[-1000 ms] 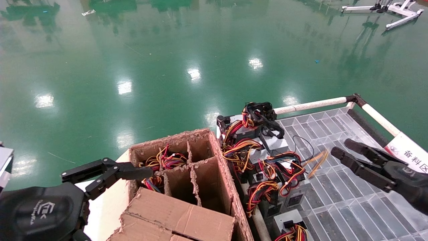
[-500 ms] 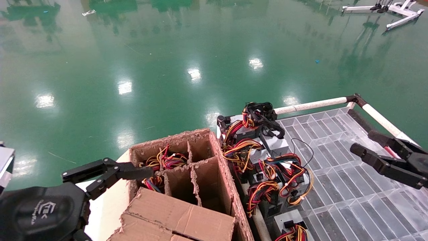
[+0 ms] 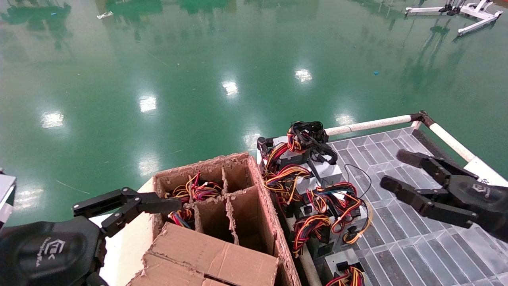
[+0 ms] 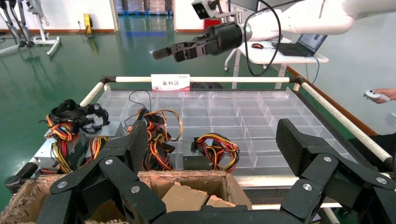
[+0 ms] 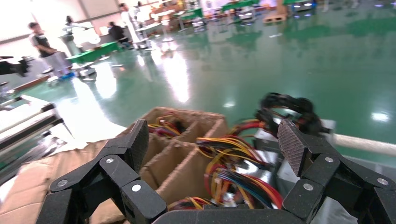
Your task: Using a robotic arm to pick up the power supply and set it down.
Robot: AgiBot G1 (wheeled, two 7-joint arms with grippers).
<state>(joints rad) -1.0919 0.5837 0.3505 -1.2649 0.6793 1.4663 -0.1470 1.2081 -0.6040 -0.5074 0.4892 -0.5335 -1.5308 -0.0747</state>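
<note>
The power supply (image 3: 342,209), a small grey box with a loose tangle of red, yellow and black wires and a thin black loop, lies on the clear gridded tray (image 3: 401,238) among similar boxes. In the left wrist view the power supply (image 4: 158,133) shows just past the carton. My right gripper (image 3: 392,170) hovers open to its right, a short gap from the wires, nothing between its fingers. In the right wrist view the right gripper (image 5: 215,137) frames blurred wires and the carton. My left gripper (image 3: 152,204) is parked open at the carton's left rim; the left gripper (image 4: 213,140) holds nothing.
A torn cardboard carton (image 3: 238,206) with dividers and wires in some cells stands left of the tray. Other wired grey boxes (image 3: 309,159) crowd the tray's left side. A white rail (image 3: 369,125) edges the tray. A person's hand (image 4: 376,95) holds a remote beyond it.
The loose wires swung down and settled on the tray. My open right gripper drew back to the right, then came back left toward the boxes. The left arm stayed still.
</note>
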